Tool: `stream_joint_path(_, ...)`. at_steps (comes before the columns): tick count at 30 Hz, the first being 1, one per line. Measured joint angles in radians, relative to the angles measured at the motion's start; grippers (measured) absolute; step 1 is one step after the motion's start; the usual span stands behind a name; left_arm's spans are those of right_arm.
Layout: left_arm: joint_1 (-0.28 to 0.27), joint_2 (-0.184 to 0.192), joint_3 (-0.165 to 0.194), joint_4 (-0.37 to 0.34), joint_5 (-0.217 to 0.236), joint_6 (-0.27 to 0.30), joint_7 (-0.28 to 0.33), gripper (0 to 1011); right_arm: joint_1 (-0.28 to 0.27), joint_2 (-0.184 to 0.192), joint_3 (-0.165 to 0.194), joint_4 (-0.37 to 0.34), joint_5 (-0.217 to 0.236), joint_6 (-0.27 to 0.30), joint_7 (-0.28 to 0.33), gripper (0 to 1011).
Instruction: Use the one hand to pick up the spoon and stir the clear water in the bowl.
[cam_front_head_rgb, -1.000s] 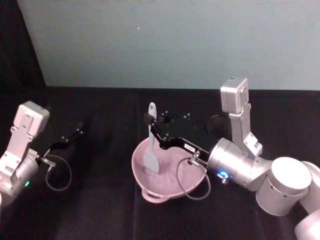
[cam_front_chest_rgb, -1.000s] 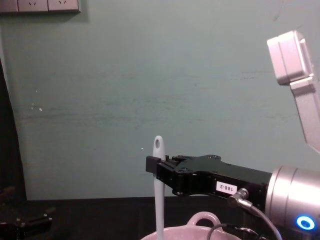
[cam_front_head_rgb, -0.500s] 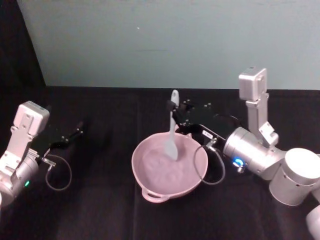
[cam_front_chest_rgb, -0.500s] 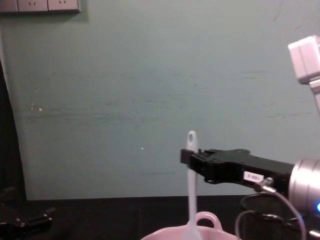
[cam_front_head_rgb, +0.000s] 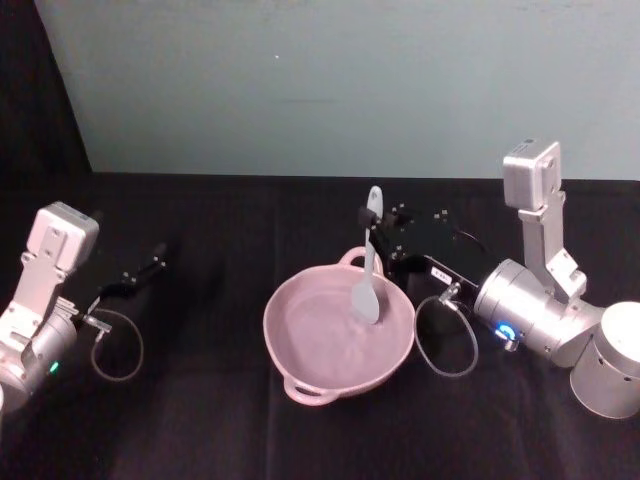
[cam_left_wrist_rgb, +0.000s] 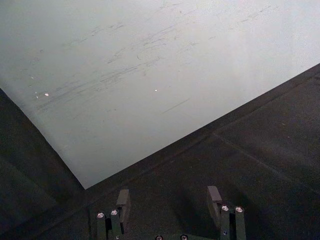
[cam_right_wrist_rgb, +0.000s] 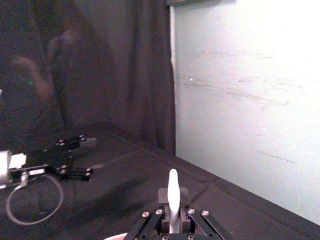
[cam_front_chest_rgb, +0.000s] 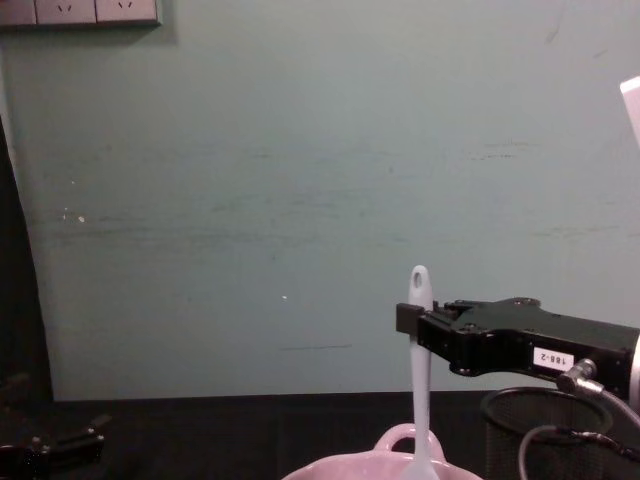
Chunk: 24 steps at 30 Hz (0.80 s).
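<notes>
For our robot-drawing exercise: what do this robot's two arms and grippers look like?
The left gripper and right gripper are black and boxy on silver cylindrical wrists, each with a looping cable. The right carries a white "188-2" label and a blue ring light; the left, a green light.

The setting looks like a robot test bench in a lab, not a home. The right gripper (cam_front_head_rgb: 372, 235) hangs over a table (cam_front_head_rgb: 200, 420) draped entirely in black cloth. A bare, scuffed, pale teal wall (cam_front_chest_rgb: 250, 200) stands close behind the gripper. White wall sockets (cam_front_chest_rgb: 80, 10) sit high on that wall, well off to the gripper's left. A dark curtain (cam_right_wrist_rgb: 125, 75) closes off the space where the wall ends on that same side.
</notes>
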<state>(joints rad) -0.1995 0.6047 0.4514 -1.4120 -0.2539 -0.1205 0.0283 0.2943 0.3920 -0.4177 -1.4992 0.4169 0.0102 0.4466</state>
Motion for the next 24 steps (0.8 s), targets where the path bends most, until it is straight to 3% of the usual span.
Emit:
stream_joint_path(10, 0.000, 0.000, 0.000, 0.000, 0.000, 0.000, 0.000, 1005, -0.015, 0.009, -0.040, -0.050, -0.008, 0.014, 0.038, 114)
stream_joint_path(16, 0.000, 0.000, 0.000, 0.000, 0.000, 0.000, 0.000, 1005, -0.023, -0.009, -0.070, -0.066, -0.002, 0.014, 0.051, 114)
stream_joint_path(24, 0.000, 0.000, 0.000, 0.000, 0.000, 0.000, 0.000, 1005, -0.024, -0.030, -0.083, -0.064, 0.026, 0.008, 0.057, 114)
